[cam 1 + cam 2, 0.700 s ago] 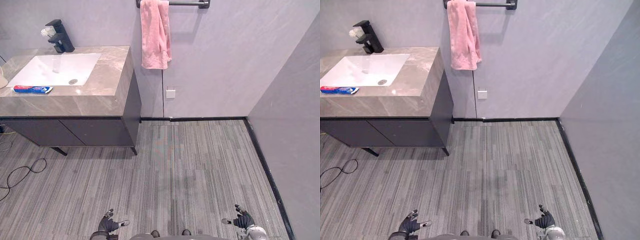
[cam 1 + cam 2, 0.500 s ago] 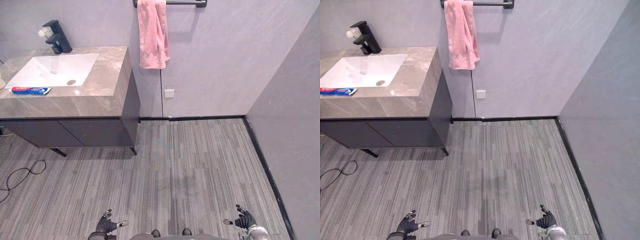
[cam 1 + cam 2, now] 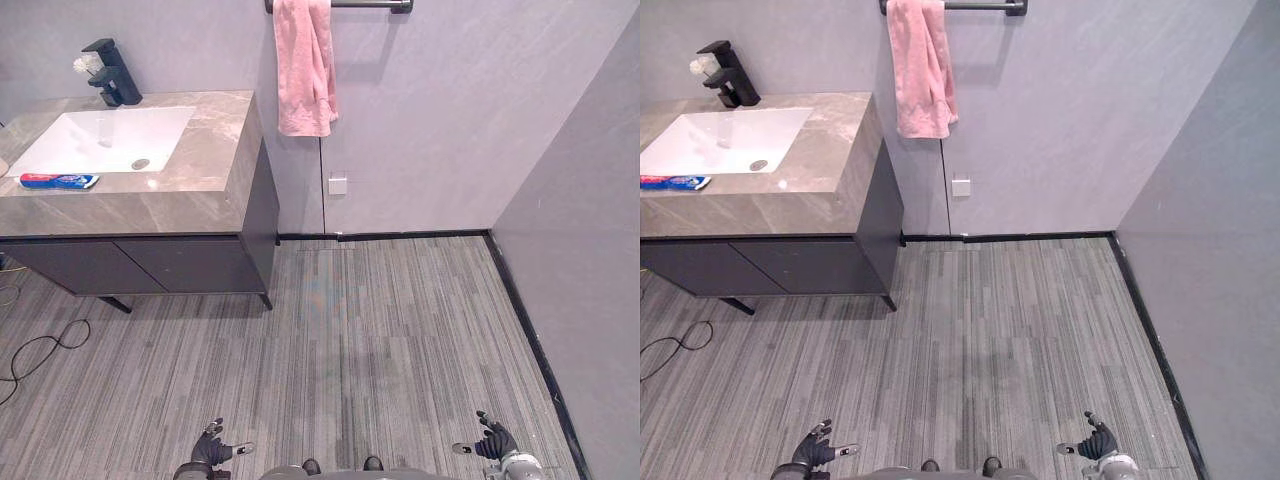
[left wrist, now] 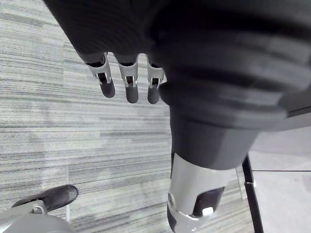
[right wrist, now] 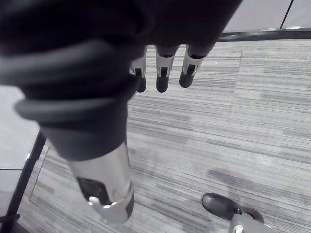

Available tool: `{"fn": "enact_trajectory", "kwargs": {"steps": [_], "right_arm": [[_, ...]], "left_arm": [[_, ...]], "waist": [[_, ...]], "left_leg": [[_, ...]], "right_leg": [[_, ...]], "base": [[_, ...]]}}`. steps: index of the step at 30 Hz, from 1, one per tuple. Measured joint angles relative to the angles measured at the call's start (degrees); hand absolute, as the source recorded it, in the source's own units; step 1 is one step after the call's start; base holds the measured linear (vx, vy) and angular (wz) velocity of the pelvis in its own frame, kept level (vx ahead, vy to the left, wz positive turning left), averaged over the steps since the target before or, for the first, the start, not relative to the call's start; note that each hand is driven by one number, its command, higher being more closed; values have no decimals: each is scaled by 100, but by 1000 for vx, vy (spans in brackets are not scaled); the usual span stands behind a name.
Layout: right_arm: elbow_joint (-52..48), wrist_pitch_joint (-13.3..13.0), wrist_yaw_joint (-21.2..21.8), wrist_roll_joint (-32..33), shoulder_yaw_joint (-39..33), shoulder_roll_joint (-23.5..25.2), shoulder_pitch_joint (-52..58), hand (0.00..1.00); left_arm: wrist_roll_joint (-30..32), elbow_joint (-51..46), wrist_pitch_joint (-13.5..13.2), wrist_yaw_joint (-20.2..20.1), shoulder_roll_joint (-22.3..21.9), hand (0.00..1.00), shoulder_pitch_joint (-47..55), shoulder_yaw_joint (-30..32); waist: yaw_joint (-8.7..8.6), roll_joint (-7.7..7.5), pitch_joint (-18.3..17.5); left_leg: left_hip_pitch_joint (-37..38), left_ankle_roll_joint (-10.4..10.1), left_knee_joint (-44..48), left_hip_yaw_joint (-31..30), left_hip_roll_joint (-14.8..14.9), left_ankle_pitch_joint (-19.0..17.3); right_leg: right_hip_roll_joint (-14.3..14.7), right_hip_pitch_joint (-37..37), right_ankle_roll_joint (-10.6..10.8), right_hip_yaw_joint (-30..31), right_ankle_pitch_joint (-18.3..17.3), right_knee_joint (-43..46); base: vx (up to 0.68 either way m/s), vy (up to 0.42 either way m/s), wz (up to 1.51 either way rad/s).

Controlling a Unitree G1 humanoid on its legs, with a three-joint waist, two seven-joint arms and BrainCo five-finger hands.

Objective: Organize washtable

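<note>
Change since earlier frames: the whole view has shifted slightly, so the camera moved; items on the washtable (image 3: 180,205) keep their places.

Washtable: marble-look top, dark cabinet below, against the wall at the far left.
- Toothpaste tube (image 3: 60,181): lying flat on the counter, just in front of the white basin (image 3: 100,140).
- Black faucet (image 3: 112,75): behind the basin.

Pink towel (image 3: 303,65): draped over the rail (image 3: 370,5), beside the washtable.

Left hand (image 3: 212,450): still low over the striped floor (image 3: 350,330), well apart from the washtable; fingers (image 4: 126,85) straight, holding and touching nothing.

Right hand (image 3: 493,442): likewise low; fingers (image 5: 163,80) extended, empty.
</note>
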Motion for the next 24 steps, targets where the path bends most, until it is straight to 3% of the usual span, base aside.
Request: {"fn": "enact_trajectory", "kwargs": {"steps": [16,19,22,24], "right_arm": [[69,143,-4,451,-102,381,-114,0],[68,145,-5,474,-102,452,-272,0],[66,148,-13,484,-105,459,-381,0],[65,153,-12,489,-102,507,-383,0]], "left_arm": [[-183,4,5,123,-61,0,-50,11],[-204,5,10,125,-74,0,-45,15],[-215,-2,11,144,-133,0,-136,11],[-251,-78,9,149,-197,0,-162,-11]], "waist": [[31,-81,60],[45,-112,96],[38,-62,154],[31,-22,232]], "left_leg": [[-113,75,-64,250,8,-55],[-345,105,394,448,89,-380],[-553,164,917,619,177,-734],[-514,230,1190,735,208,-947]], "right_leg": [[25,-225,19,253,16,-19],[63,-394,57,456,-14,118],[93,-745,206,587,-399,877],[81,-1241,484,524,-788,2116]], "base": [[-10,-16,-8],[24,5,-39],[39,42,-34],[41,81,-20]]}}
